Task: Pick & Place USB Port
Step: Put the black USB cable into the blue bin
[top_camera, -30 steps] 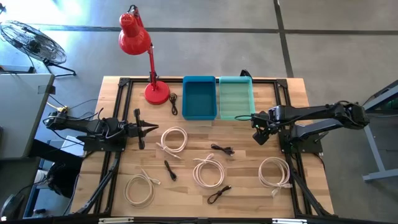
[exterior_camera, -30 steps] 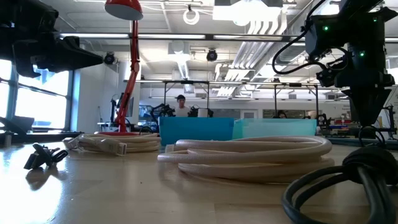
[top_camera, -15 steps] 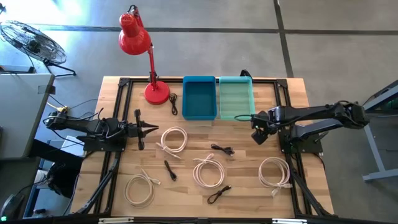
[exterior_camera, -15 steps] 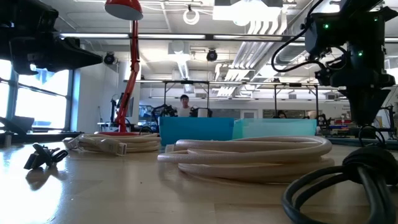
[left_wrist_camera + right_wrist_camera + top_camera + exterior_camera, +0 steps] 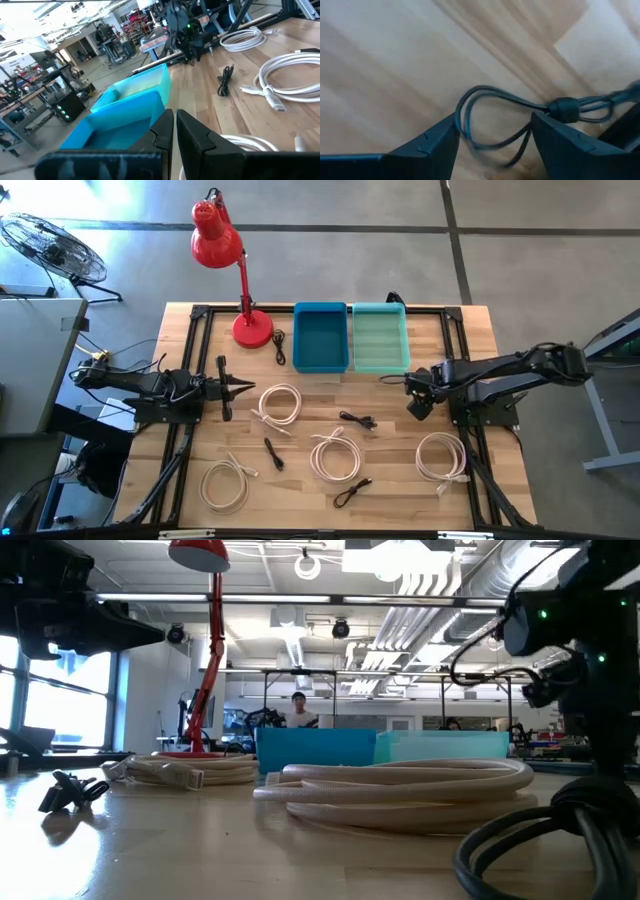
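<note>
Right gripper (image 5: 413, 396) sits low over the pale wooden tabletop (image 5: 395, 465), just in front of the teal plastic bin (image 5: 380, 338). My fingers are about half open and closing, a black cable between them. Through the right wrist camera a thin black USB cable (image 5: 520, 120), looped and gathered at a small collar, lies flat on the wood in the gap between my two fingers. From overhead I cannot separate that cable from my own gripper, so its place on the table I judge only from where my gripper hangs.

Left gripper (image 5: 238, 388) waits at the left side of the table, fingers pressed together, empty, just beside a coiled white cable (image 5: 281, 404).

Step in hand, as I read it: closing on the black cable. To do it well I would centre on the collar where the strands bunch, not on the thin loop, which could slip out. Come straight down until the tips nearly touch wood, then close slowly so the strands gather rather than skid aside.

Hard to make out:
- The cable's plug ends run out of the wrist picture; I cannot say which end is which.
- The wrist picture is smeared, so exact fingertip height above the wood is uncertain.
- Which bin is meant, teal or the blue plastic bin (image 5: 321, 338) beside it, nothing tells me.
</note>
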Robot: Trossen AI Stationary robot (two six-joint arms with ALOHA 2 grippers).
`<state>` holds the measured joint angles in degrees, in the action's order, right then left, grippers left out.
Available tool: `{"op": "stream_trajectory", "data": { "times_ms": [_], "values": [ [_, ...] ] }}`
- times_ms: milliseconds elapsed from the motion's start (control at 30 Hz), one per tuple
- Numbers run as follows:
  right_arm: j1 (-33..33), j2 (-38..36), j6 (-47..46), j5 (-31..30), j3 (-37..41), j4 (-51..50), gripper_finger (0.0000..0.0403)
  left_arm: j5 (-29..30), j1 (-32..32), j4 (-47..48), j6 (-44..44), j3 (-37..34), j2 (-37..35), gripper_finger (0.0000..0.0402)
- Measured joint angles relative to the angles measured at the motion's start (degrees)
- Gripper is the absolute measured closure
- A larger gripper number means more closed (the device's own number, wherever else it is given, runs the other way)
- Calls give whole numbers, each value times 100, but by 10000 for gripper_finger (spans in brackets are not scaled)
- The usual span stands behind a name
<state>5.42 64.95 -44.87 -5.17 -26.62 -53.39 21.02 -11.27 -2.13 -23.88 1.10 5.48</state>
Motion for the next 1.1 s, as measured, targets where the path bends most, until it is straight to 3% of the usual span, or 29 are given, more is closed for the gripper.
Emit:
{"op": "stream_trajectory", "data": {
  "times_ms": [300,533,867,1100],
  "values": [
    [61,0,-12,-397,167,567,236,2,1,1,17,0,2,383],
    [58,0,165,-412,165,580,384,28,2,1,17,0,2,383],
    [-99,-1,233,-375,116,881,400,35,0,-31,54,0,2,383],
    [-637,-2,390,-445,-624,931,402,-385,2,-68,472,0,2,383]
  ]
}}
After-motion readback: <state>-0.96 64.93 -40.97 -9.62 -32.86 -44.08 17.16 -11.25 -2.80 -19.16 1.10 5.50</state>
